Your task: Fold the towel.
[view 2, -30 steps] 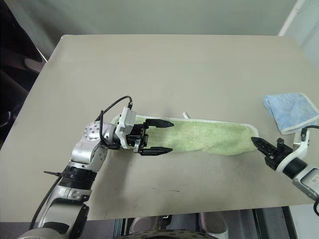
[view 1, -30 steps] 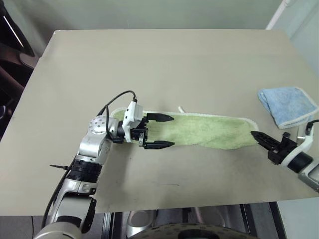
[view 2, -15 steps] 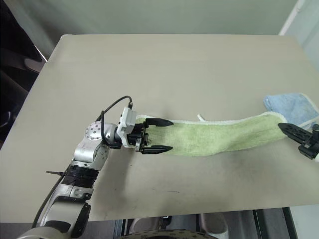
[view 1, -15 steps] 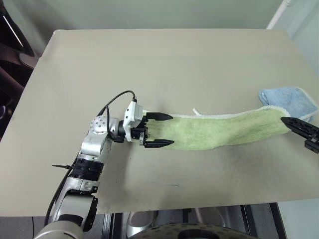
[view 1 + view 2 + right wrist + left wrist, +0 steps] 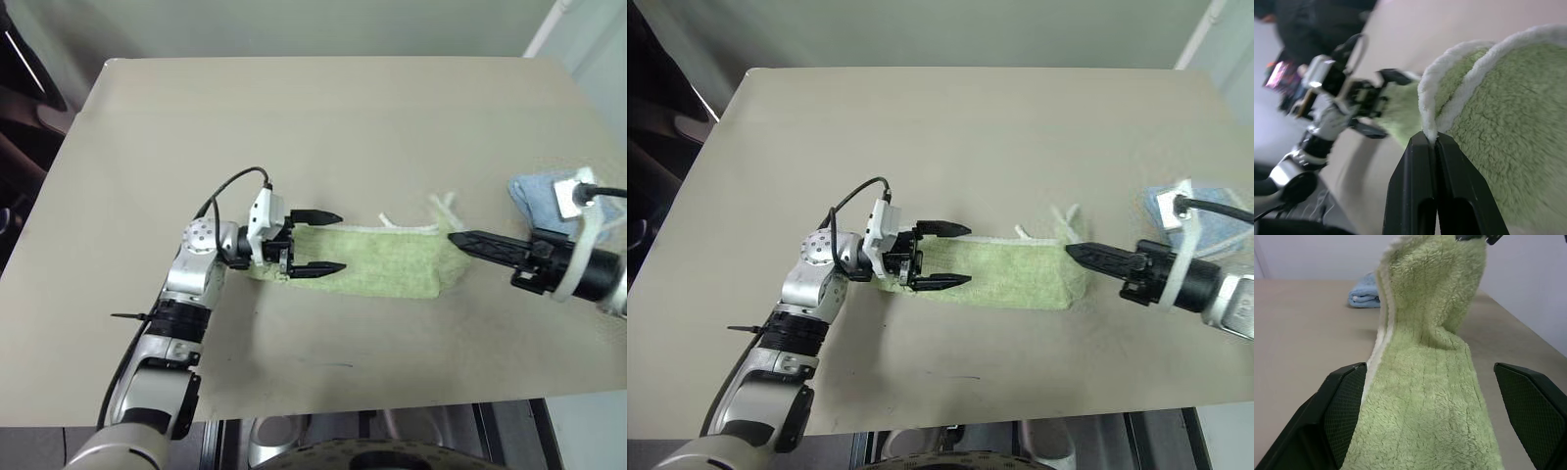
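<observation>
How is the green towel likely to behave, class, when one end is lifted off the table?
Probably floppy: the towel, pinched at its edge by the right gripper, sags and buckles between its raised end and the table. It looks light, since a thin pinch carries it. Its fluffy pile should resist slipping.

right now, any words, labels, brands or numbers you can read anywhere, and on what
None can be read.
No print shows on the light green terry-cloth towel, the smaller light blue towel or the beige table.
White camera housing on the right wrist: no text readable.
</observation>
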Tool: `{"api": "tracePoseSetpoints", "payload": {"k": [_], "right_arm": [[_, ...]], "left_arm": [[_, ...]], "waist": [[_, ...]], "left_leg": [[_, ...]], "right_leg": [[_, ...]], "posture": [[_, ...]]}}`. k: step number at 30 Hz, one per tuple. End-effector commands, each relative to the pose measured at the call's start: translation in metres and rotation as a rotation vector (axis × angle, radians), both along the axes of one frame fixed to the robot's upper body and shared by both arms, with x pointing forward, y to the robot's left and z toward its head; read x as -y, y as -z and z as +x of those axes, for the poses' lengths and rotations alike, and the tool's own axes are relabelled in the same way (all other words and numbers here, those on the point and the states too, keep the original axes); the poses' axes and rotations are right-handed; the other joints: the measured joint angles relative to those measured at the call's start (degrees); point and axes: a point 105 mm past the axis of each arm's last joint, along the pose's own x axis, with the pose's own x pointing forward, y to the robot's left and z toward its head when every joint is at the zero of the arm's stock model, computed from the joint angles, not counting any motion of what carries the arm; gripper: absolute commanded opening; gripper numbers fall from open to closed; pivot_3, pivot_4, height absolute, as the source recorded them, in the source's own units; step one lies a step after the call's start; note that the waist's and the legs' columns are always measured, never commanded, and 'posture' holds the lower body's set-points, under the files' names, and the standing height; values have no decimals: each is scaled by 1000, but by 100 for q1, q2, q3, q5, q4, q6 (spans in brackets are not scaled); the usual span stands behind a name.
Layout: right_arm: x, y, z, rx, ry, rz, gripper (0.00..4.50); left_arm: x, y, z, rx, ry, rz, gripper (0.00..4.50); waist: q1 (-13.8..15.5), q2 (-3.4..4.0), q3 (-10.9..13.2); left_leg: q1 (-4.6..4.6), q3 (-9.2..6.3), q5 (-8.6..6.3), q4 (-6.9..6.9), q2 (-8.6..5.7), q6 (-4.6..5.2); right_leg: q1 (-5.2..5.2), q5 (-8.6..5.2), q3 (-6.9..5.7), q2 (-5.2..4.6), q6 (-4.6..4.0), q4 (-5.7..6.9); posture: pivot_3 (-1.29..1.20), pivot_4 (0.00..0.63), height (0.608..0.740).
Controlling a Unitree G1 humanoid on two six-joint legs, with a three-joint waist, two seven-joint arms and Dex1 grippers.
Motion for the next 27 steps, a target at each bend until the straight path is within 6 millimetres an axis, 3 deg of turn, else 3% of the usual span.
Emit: {"api": "tracePoseSetpoints", "payload": {"k": [1,7,11,22,25,27], "right_arm": [[-23,2,4,-8,-47,27,13],[-54,17,12,-37,-118,-19,13],[-64,22,17,-56,-123,-13,13],[-89,49,8,-131,-155,-28,13],[-94,60,15,-150,-118,-23,13],[-97,61,16,-130,-117,-23,477]], "left_arm": [[2,-5,1,33,-1,-14,4500],[2,-3,4,37,-6,-16,4500],[3,-3,4,42,-7,-16,4500],[1,-10,5,45,1,-35,4500],[2,-11,3,45,17,-39,4500],[3,-13,2,41,23,-49,4500]], "waist": [[-2,0,0],[-6,0,0],[3,0,0],[-3,0,0],[-10,-1,-1],[-12,-1,0]], "left_leg": [[0,0,0,1,0,0],[1,0,4,6,1,5],[1,0,6,11,3,7],[0,2,5,11,4,7],[0,2,5,12,4,8],[0,2,5,13,4,8]], "right_leg": [[0,0,0,0,1,0],[-1,3,-1,-1,4,7],[-2,4,-3,-2,3,8],[-4,4,-7,-4,2,7],[-4,4,-7,-5,2,7],[-5,5,-7,-5,0,7]], "posture": [[0,150,733],[0,150,733],[0,150,733],[0,150,733],[0,150,733],[0,150,733]]}}
